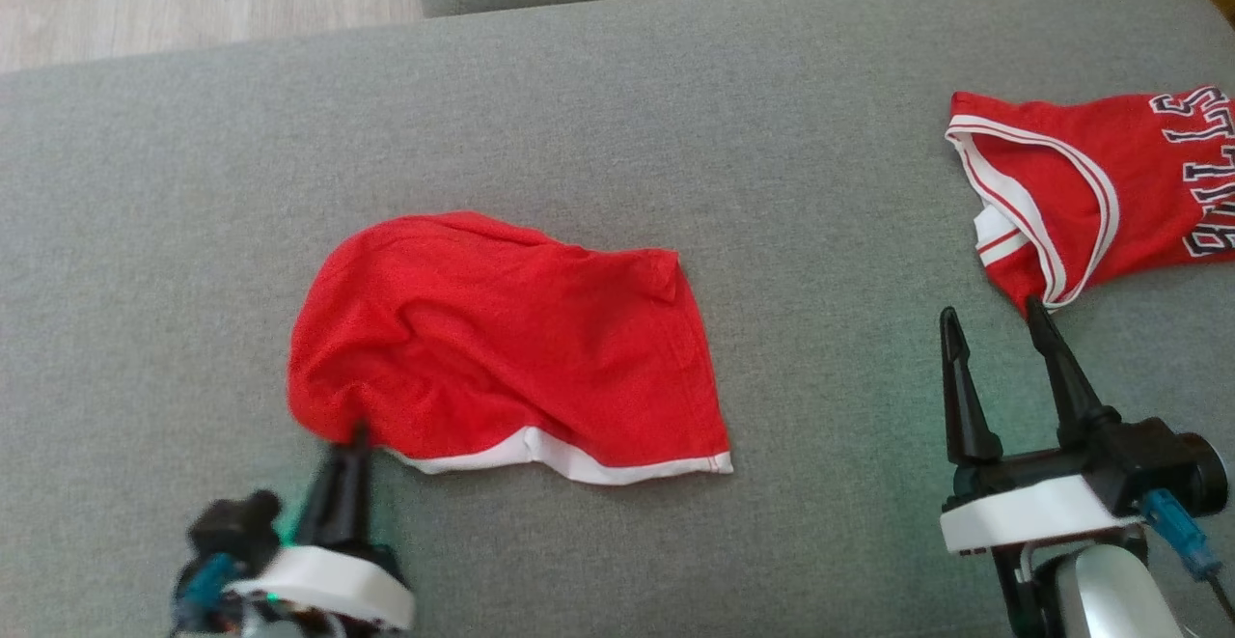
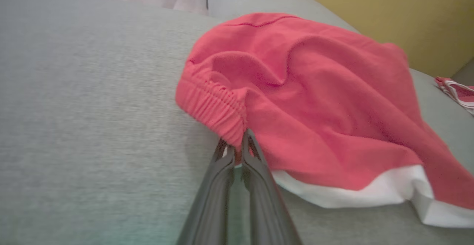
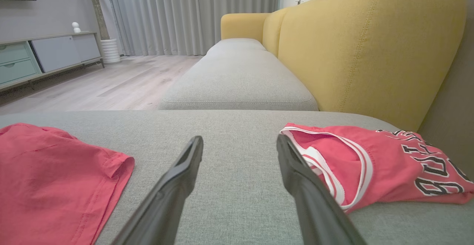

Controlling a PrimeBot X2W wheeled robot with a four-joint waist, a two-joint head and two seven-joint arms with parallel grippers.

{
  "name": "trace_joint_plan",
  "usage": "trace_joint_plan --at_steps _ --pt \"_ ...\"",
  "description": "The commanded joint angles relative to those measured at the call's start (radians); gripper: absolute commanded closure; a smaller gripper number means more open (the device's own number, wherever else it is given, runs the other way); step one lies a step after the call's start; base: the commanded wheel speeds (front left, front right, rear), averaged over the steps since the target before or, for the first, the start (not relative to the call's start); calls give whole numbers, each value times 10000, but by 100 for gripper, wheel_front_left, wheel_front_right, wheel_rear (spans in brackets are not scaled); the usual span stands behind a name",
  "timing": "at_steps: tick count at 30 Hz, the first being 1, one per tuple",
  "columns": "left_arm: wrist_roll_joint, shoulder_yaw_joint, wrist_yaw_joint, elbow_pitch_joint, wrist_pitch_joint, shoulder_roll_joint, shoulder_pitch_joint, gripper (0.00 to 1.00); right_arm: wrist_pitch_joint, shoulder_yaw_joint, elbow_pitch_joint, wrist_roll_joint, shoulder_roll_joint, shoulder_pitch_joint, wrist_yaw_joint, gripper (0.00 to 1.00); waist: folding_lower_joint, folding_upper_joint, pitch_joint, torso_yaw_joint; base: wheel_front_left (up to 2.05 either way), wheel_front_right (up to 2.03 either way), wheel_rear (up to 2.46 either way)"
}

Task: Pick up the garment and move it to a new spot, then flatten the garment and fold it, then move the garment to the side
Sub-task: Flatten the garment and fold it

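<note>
Grey sofa seat (image 1: 617, 136): carries everything.
Red shorts (image 1: 502, 348): ahead of the left end effector (image 1: 355, 432), probably light, limp and prone to sag. Best held at the elastic waistband (image 2: 213, 108), where that end effector is pinched closed. Underside hidden.
Red jersey (image 1: 1090, 184): cut off at the frame edge, beside the right end effector (image 1: 992, 312), which is wide apart and empty.

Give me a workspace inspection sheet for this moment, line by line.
Surface: grey cushion, carrying both clothes.
Job's things: red shorts, rumpled, white hem toward the robot.
Clutter: red jersey, lying at the right.
Tools: left tool shut on the shorts' elastic waistband; right tool open, holding nothing, beside the jersey's edge.
Cables: blue lead at the right tool's wrist.
Surroundings: yellow backrest, wood floor, grey curtains, sideboard.
</note>
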Motion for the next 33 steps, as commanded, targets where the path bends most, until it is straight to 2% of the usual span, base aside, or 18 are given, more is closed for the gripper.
trace_joint_plan --at_steps 1,6,11,14,17,21,22,26,30,33 --pt "-60 114 -52 -298 -95 129 -311 100 -109 222 -273 37 -52 -237 67 0 0 0 -33 0 0 0 0" --pt "-289 -1168 -56 -1027 200 781 -62 100 -109 153 -274 78 -52 -83 67 0 0 0 -135 97 0 0 0" --pt "-352 -1894 -1 -3185 2073 1648 864 100 -109 17 -345 162 -52 52 67 0 0 0 -152 371 0 0 0" --pt "-682 -1924 368 -5026 3689 2233 1697 100 -109 29 -358 229 -52 87 67 0 0 0 -131 519 0 0 0" --pt "-1493 -1833 795 -6940 5474 2748 2617 100 -109 98 -360 297 -52 39 67 0 0 0 -78 585 0 0 0" --pt "-2951 -1320 1457 -8821 7034 3029 3338 100 -109 232 -365 346 -52 -115 67 0 0 0 108 556 0 0 0" --pt "-3018 -1132 1697 -8967 7216 3111 3330 100 -109 275 -359 345 -52 -161 67 0 0 0 164 531 0 0 0" --pt "-3328 -524 2476 -8631 7284 2744 2875 100 -109 400 -334 379 -52 -305 67 0 0 0 413 331 0 0 0" --pt "-3379 -421 2815 -7647 7122 2180 2043 100 -109 416 -303 338 -52 -410 67 0 0 0 646 64 0 0 0" --pt "-3198 -459 2955 -6711 7027 2010 1540 100 -109 421 -293 342 -52 -497 67 0 0 0 773 -178 0 0 0"
